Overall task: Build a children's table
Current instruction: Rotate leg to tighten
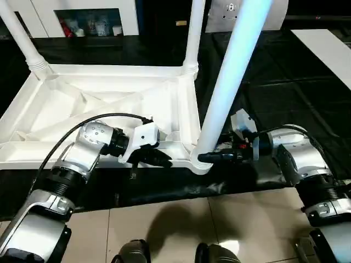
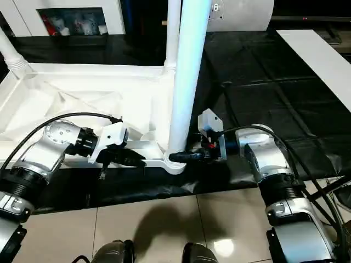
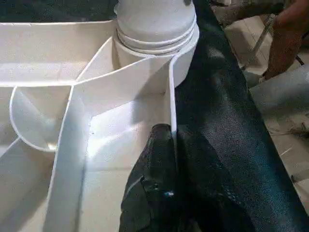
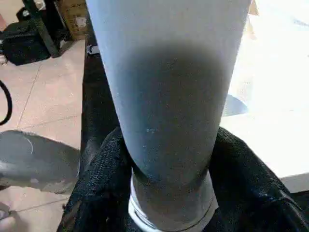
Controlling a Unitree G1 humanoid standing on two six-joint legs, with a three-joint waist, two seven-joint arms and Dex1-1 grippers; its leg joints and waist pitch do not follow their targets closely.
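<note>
The children's table top [image 1: 98, 104] lies upside down on the black workbench, ribbed underside up. White legs stand in the far left socket [image 1: 22, 38], the far right socket [image 1: 194, 33] and the near right socket [image 1: 230, 71]. My left gripper [image 1: 162, 159] is shut on the near rim wall [image 3: 171, 106] of the top, close to the near right corner; one black finger [image 3: 161, 145] presses the wall's inner face. My right gripper [image 1: 208, 157] is shut around the base of the near right leg [image 4: 169, 96], a finger [image 4: 96, 183] on each side just above the socket.
The black sheet [image 1: 263, 82] covers the bench to the right of the top. A white panel [image 1: 326, 52] lies at the far right. Beige floor tiles [image 1: 181, 219] and my feet [image 1: 131, 252] lie below the bench's near edge. White cabinets [image 1: 82, 16] stand behind.
</note>
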